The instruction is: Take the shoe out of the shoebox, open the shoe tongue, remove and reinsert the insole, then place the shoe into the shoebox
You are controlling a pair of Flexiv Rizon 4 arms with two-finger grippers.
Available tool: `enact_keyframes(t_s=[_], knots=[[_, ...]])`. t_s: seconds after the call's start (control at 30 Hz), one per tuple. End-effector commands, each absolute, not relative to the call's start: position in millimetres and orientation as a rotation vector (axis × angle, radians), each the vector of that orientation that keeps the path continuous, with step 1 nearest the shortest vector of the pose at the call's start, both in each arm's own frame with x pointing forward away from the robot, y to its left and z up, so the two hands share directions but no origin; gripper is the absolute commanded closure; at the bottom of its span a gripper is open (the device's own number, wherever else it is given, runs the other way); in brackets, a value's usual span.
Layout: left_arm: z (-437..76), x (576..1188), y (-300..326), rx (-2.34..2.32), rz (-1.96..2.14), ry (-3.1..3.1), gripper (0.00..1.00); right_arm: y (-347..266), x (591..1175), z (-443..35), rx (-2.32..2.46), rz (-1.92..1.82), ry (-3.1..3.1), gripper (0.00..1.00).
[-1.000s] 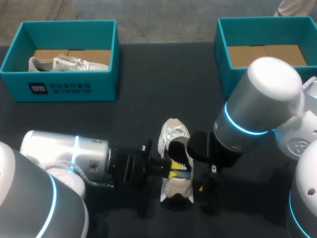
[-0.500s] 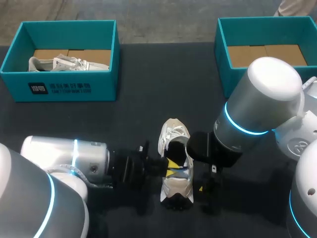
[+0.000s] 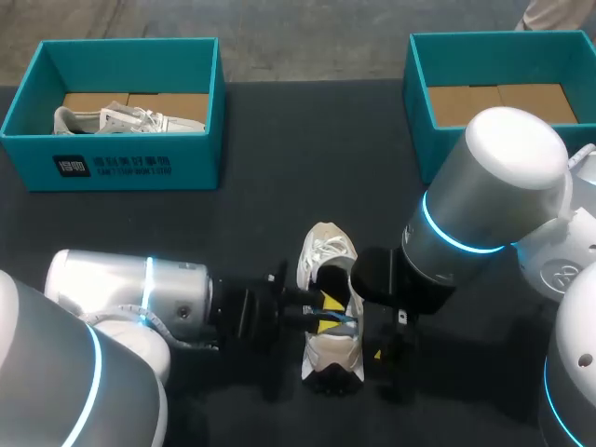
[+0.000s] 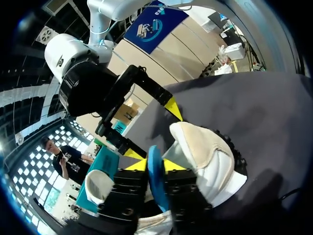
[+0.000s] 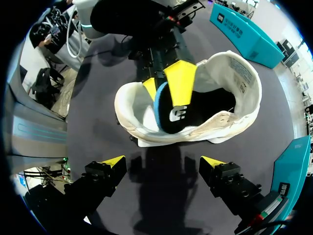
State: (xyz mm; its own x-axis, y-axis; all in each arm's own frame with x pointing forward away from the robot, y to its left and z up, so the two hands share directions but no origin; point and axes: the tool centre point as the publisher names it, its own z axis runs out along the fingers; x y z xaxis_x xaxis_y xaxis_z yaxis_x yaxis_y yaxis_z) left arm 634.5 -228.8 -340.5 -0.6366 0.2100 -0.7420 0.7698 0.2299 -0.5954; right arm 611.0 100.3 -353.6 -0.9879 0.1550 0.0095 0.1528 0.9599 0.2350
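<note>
A white shoe (image 3: 331, 349) stands on the dark table between my two arms, its opening facing up. My left gripper (image 4: 154, 166) reaches into the opening from the left. The black insole (image 5: 178, 115) with a blue edge (image 4: 155, 171) stands on edge between its yellow fingertips (image 5: 181, 81), which lie against it on both sides. My right gripper (image 5: 160, 164) hangs open just to the right of the shoe, clear of its side wall, with nothing between its fingers. In the head view it is hidden under the right arm (image 3: 484, 205).
A teal shoebox (image 3: 112, 166) at the back left holds another white shoe (image 3: 121, 119). A second teal shoebox (image 3: 419, 102) at the back right shows only its cardboard floor. Dark tabletop lies between the boxes and the shoe.
The insole sits a little lower in the shoe than before. My left arm has shifted slightly along the table. The right arm has kept still.
</note>
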Motion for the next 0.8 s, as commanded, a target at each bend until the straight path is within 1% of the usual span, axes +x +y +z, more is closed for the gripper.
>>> enact_keyframes(t_s=[0.03, 0.43, 0.5, 0.53, 0.57, 0.6, 0.63, 0.67, 0.8], knots=[[-335.0, 632.0, -224.8, 0.904, -1.414, 2.0, 0.59, 99.9, 609.6, -354.5, 0.243, 0.371, 3.098, 0.0], [-323.6, 620.8, -222.0, 0.918, -1.451, 2.011, 0.62, 99.9, 609.6, -354.5, 0.243, 0.371, 3.098, 0.0], [-323.3, 620.2, -221.9, 0.923, -1.447, 2.013, 0.64, 99.9, 609.6, -354.5, 0.243, 0.371, 3.098, 0.0], [-323.4, 619.7, -222.2, 0.926, -1.444, 2.018, 0.67, 99.9, 609.6, -354.5, 0.243, 0.371, 3.098, 0.0], [-323.7, 619.4, -222.5, 0.928, -1.443, 2.02, 0.75, 99.9, 609.6, -354.5, 0.243, 0.371, 3.098, 0.0], [-324.3, 619.1, -223.1, 0.929, -1.444, 2.023, 0.78, 99.9, 609.6, -354.5, 0.243, 0.371, 3.098, 0.0], [-325.0, 619.2, -223.7, 0.933, -1.442, 2.025, 0.87, 99.9, 609.6, -354.5, 0.243, 0.371, 3.098, 0.0], [-325.9, 619.2, -224.3, 0.938, -1.439, 2.033, 1.0, 99.9, 609.6, -354.5, 0.243, 0.371, 3.098, 0.0], [-330.8, 621.4, -224.4, 0.955, -1.413, 2.044, 1.0, 99.9, 609.6, -354.5, 0.243, 0.371, 3.098, 0.0]])
